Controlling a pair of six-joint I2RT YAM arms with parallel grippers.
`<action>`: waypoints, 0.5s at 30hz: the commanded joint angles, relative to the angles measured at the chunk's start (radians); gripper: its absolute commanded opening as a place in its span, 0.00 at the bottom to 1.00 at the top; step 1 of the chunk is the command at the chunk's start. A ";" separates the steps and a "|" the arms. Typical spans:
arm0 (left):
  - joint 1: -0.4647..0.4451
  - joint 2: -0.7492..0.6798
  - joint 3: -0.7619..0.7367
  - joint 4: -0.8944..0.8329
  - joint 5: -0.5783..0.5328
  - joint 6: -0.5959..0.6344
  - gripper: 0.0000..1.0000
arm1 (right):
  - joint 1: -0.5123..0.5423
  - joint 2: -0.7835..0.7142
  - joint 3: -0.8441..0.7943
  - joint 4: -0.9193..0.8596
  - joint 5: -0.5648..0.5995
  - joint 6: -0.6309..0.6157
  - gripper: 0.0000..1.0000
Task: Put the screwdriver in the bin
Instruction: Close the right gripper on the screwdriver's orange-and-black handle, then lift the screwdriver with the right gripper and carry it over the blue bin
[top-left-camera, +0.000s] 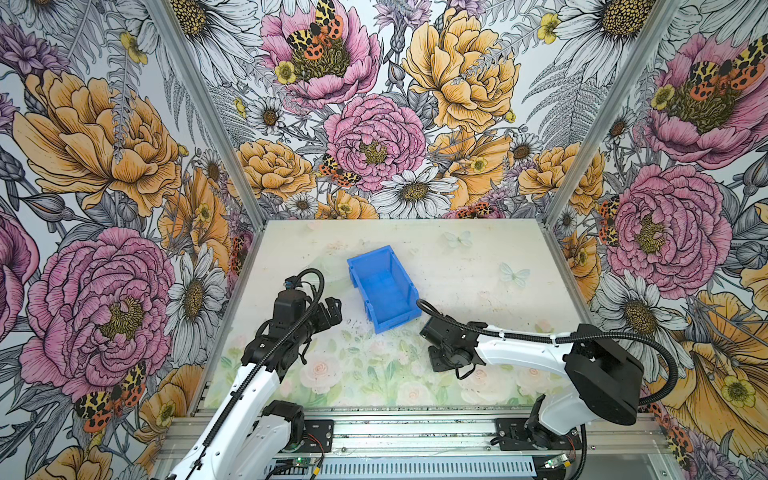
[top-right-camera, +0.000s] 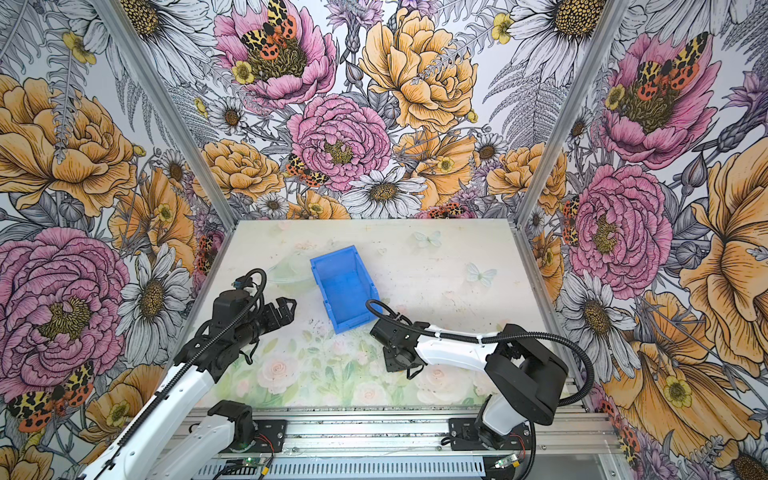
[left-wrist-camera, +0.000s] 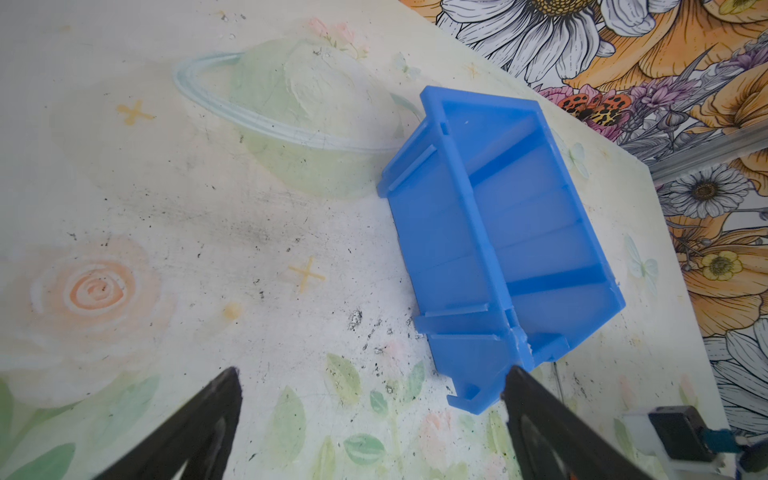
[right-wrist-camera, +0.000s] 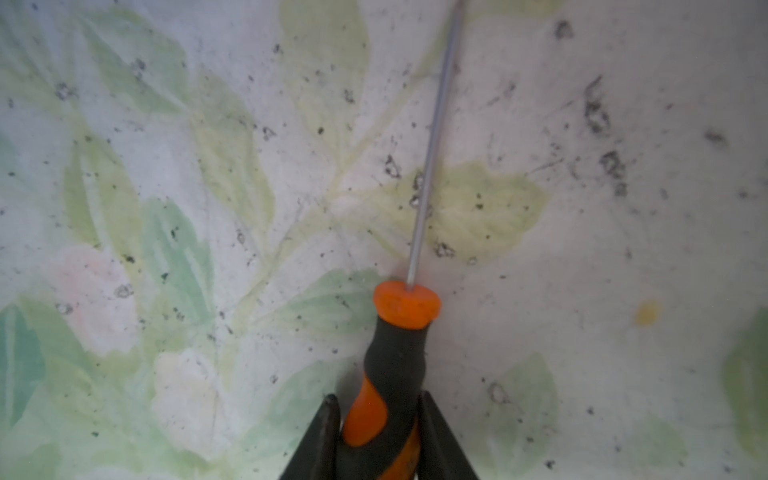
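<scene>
Two right gripper (right-wrist-camera: 377, 397) jaws press closed on the screwdriver (right-wrist-camera: 399, 332) handle; its shaft runs straight out ahead of them. Left gripper (left-wrist-camera: 372, 369) jaws stand wide apart, holding nothing; bin (left-wrist-camera: 436, 232) lies just ahead, beside one tip.

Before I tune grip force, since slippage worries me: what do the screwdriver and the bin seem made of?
The screwdriver: handle looks like matte rubbery plastic, moulded in orange and black; shaft looks like bare grey metal, thin, faintly shiny. The bin: probably rigid moulded plastic, uniform blue, smooth walls with ribs.
</scene>
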 joint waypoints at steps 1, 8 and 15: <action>-0.006 -0.013 -0.009 0.001 -0.030 0.003 0.99 | 0.002 -0.003 -0.040 0.010 0.003 0.015 0.24; -0.005 -0.008 -0.014 0.013 -0.035 0.008 0.99 | 0.003 -0.116 -0.086 0.005 0.062 0.067 0.05; -0.010 0.012 -0.013 0.015 -0.040 0.013 0.99 | 0.008 -0.236 -0.054 -0.014 0.091 0.037 0.00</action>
